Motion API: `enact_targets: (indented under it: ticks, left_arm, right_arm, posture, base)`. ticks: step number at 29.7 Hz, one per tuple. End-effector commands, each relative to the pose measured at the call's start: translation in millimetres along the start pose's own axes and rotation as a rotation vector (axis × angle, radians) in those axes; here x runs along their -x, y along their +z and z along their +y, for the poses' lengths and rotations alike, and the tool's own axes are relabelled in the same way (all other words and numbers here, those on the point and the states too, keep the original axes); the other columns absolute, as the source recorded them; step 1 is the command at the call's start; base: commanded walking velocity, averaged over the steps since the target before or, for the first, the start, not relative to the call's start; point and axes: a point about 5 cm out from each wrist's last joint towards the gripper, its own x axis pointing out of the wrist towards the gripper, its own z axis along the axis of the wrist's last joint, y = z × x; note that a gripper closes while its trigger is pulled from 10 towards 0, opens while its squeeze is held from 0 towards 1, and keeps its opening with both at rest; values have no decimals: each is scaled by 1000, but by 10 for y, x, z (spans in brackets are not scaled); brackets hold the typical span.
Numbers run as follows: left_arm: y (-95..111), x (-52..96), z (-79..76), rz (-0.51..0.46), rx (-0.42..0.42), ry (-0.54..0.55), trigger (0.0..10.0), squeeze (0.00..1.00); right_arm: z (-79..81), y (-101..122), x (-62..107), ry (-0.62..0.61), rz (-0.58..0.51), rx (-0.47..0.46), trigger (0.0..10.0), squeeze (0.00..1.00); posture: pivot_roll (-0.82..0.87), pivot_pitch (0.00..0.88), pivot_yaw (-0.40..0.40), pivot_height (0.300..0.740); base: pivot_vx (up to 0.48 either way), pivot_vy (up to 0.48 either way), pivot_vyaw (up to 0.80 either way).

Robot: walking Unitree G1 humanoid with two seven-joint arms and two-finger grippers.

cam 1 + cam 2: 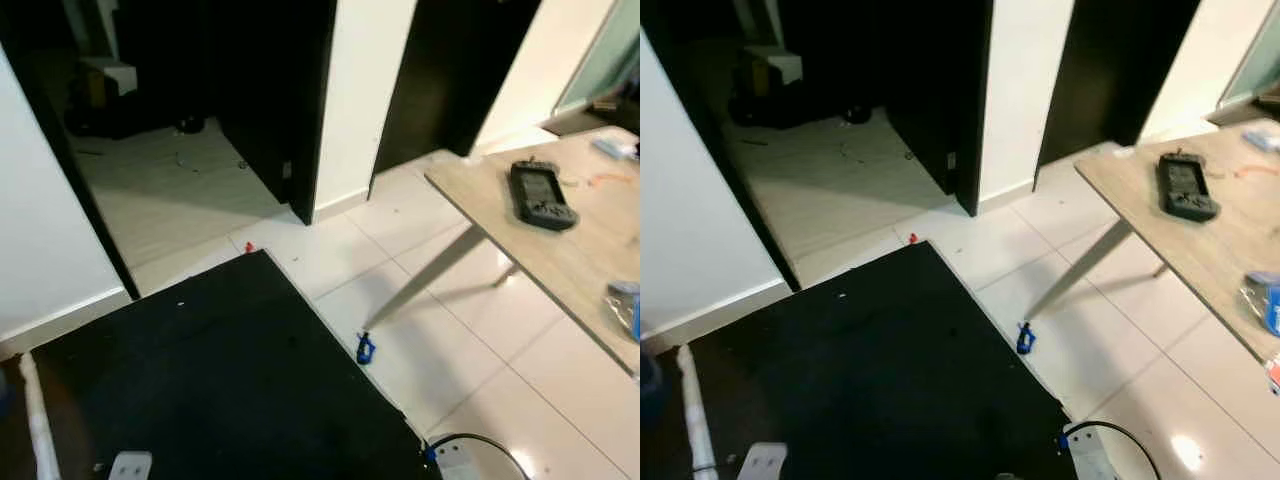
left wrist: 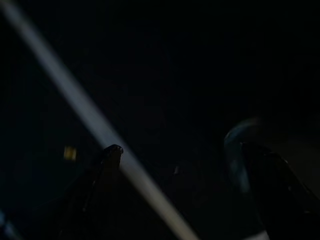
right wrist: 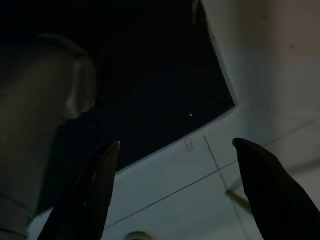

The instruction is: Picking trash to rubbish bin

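A small blue scrap [image 1: 366, 349] lies on the white tiles at the right edge of the black mat [image 1: 200, 380]. A tiny red bit [image 1: 249, 248] sits at the mat's far corner. My left gripper [image 2: 182, 150] hangs open over a dark surface crossed by a pale bar, nothing between its fingers. Over the mat's edge and the tiles, my right gripper [image 3: 175, 145] is open and empty too. A small reddish thing [image 3: 188, 145] shows faintly on the tile between its fingertips.
A wooden table [image 1: 500, 215] on slanted legs stands at the right, carrying a black device [image 1: 541, 195] and a blue packet [image 1: 625, 300]. A white part of my own arm with a cable [image 1: 455, 458] shows near the front. A white pole [image 1: 38, 420] lies at the left. Dark doorways open ahead.
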Motion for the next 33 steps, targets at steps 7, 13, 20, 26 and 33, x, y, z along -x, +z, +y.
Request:
enact_targets:
  ticks: [7, 13, 20, 26, 33]
  left_arm:
    - [-2, -36, -295, 23, -12, -33, 10000, 0]
    - [19, -46, -395, 24, -20, -49, 10000, 0]
    - [38, -50, -421, 22, -49, -67, 10000, 0]
    - [31, -48, -404, 24, -55, -69, 10000, 0]
    - [35, -48, -394, 29, -70, -72, 10000, 0]
  right_arm:
    - [7, -40, 3, 2, 12, 3, 10000, 0]
    - [6, -46, 3, 0, 13, 6, 10000, 0]
    - [-3, -28, 3, -6, 1, -8, 10000, 0]
    - [-33, 126, -5, -21, -51, -46, 10000, 0]
    - [-104, 523, 6, -36, -190, -66, 10000, 0]
  posture:
    - [16, 61, -13, 740]
    - [9, 57, -5, 740]
    - [7, 54, -7, 740]
    - [7, 54, -7, 740]
    - [-1, 57, 2, 740]
  base:
    - [0, 0, -788]
    - [0, 0, -788]
    - [0, 0, -788]
    - [0, 0, -788]
    - [0, 0, -788]
